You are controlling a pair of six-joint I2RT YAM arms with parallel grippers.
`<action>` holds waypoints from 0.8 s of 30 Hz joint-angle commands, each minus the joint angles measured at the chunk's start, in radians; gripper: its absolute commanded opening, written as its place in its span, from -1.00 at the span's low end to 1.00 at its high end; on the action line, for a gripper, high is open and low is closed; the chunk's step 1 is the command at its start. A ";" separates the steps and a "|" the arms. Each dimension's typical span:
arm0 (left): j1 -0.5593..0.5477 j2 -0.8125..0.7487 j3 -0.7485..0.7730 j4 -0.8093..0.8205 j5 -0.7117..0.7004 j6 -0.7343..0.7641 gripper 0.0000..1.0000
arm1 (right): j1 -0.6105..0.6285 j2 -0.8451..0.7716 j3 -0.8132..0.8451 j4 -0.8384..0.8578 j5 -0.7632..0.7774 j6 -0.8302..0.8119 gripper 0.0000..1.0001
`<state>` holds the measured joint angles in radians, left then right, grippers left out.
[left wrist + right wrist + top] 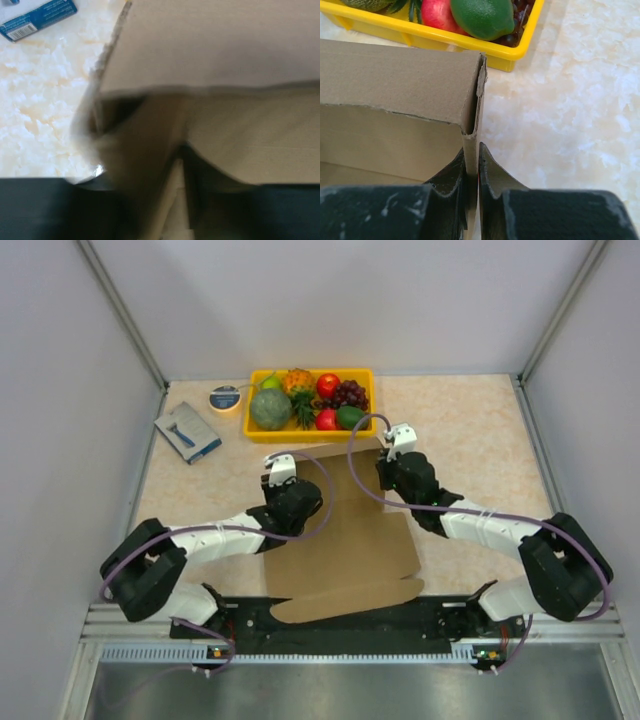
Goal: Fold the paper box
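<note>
Pinched flat between right fingers [485,170]: the upright edge of the box [350,540] at its raised right wall, black tips closed tight on both faces of the cardboard. Reaches there with the right arm [480,525] folded, elbow out by the right side of the table [470,430], forearm running back left and away to the far right corner, wrist tipped down. Mirrors that with the left arm [215,538], elbow low at the left, forearm angled inward to the far left corner, wrist above the raised wall. Shows the left fingers [60,210] only as dark blur on either side of a cardboard flap; cannot tell whether closed on it or merely around it. Mid-table between both arms, open box with flat bottom, far wall just beside the yellow tray [280,438], near flap lapping over the black rail [250,612] at the bases. Left of the tray, well apart from the box, a blue packet [188,432].
</note>
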<state>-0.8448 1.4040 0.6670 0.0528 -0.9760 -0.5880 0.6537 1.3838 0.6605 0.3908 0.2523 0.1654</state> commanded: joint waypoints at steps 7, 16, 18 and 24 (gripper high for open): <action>0.015 -0.301 -0.211 0.102 0.194 0.065 0.43 | 0.000 -0.016 0.041 0.040 -0.070 0.003 -1.00; 0.016 -0.620 -0.375 0.183 0.429 0.111 0.64 | -0.017 0.017 0.067 0.029 -0.097 0.006 -1.00; 0.016 -0.687 -0.394 0.164 0.438 0.106 0.66 | -0.017 0.015 0.067 0.028 -0.102 0.009 -1.00; 0.018 -0.734 -0.409 0.099 0.431 0.119 0.30 | -0.020 0.015 0.067 0.026 -0.102 0.009 -1.00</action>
<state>-0.8322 0.6819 0.2615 0.1463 -0.5797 -0.4965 0.6437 1.3975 0.6777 0.3733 0.1665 0.1593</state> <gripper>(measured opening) 0.707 0.067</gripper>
